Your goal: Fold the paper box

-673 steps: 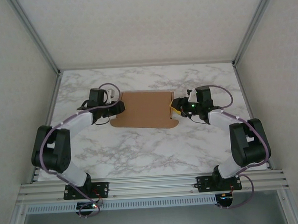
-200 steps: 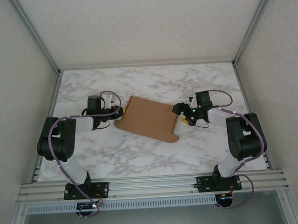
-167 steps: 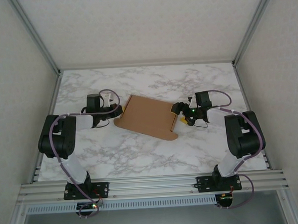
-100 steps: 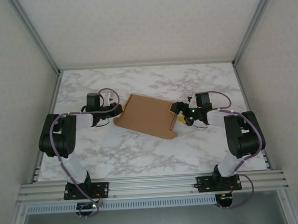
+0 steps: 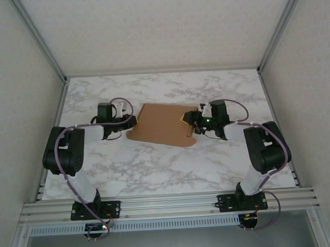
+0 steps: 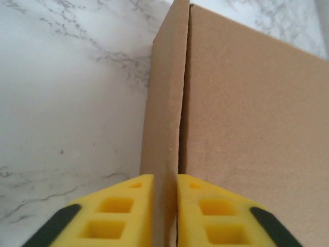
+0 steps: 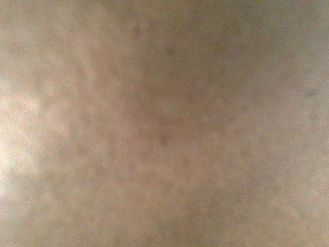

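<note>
The left hand [image 6: 165, 179] pinches the paper box [image 5: 159, 124] edge on the marble table [image 5: 156, 164]; right hand [image 5: 187, 118] state: cannot tell.

The paper box [image 5: 159, 125] is plain brown, the table [image 5: 156, 168] white grey-veined marble, the left gripper [image 6: 165, 180] pads [image 6: 118, 213] yellow.

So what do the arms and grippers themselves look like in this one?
The left arm and right arm are alike: white links between bulky black joints, on black bases, each with a lilac cable looping along it. The left gripper has yellow fingers with rectangular cut-outs and black patches. The right gripper shows some yellow too, with a green light glowing just behind it.
</note>
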`<state>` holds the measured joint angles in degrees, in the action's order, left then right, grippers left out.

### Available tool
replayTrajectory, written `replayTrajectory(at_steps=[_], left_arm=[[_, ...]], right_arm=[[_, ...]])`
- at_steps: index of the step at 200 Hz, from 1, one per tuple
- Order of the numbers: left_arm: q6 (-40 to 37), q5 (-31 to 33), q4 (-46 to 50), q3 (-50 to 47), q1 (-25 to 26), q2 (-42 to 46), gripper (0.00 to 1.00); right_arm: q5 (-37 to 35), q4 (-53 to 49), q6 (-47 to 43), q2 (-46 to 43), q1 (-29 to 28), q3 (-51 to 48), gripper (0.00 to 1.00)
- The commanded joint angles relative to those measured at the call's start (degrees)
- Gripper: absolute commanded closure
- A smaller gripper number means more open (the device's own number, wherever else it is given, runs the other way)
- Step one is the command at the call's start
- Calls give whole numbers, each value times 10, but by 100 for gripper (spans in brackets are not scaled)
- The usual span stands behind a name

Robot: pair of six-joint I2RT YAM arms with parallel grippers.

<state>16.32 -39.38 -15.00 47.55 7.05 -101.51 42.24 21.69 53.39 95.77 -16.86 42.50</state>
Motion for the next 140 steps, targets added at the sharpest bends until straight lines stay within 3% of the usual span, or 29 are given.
replayTrajectory(at_steps=[1,38,67,104,140], left_arm=[[-14,84,91,-20,16,53,65],[-66,203,134,-12,45,172,54],[-184,349,142,-8,144,239,45],[-324,314,141,-11,251,262,47],[-434,305,161,-11,306,251,44]], right_arm=[[-50,-103,-46,-46,1,25,45],[-64,-225,-99,-60,8,61,49],[-55,-258,-118,-53,8,73,49],[-33,-266,-120,-47,9,77,48],[-18,-256,-110,-36,9,75,48]])
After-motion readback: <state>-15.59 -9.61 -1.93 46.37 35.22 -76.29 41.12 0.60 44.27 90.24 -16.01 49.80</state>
